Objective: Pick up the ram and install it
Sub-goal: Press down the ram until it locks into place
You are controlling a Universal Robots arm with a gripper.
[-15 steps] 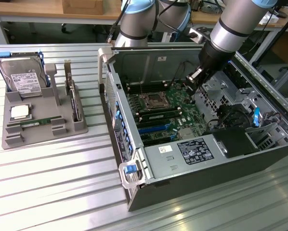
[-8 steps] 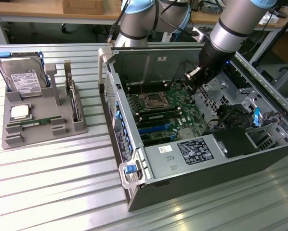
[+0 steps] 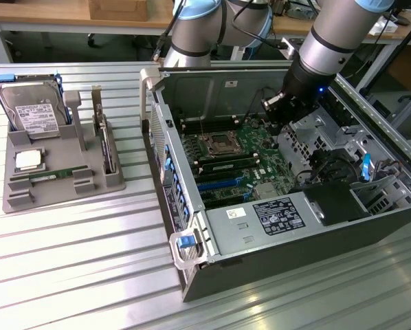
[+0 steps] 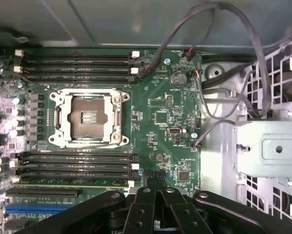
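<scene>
Green ram (image 3: pixel 52 174) is sitting untouched in the grey tray (image 3: pixel 20 199) while we're hovering the closed, empty gripper (image 3: pixel 280 118) over the motherboard (image 3: pixel 240 155); next we're needing it opened over that stick.

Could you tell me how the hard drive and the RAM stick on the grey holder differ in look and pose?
The hard drive is a broad silver block with a large white label; the ram is a thin, narrow green strip. The hard drive stands tilted up at the holder's back; the ram lies low in a front slot. Both rest in the same grey holder, away from the gripper.
</scene>
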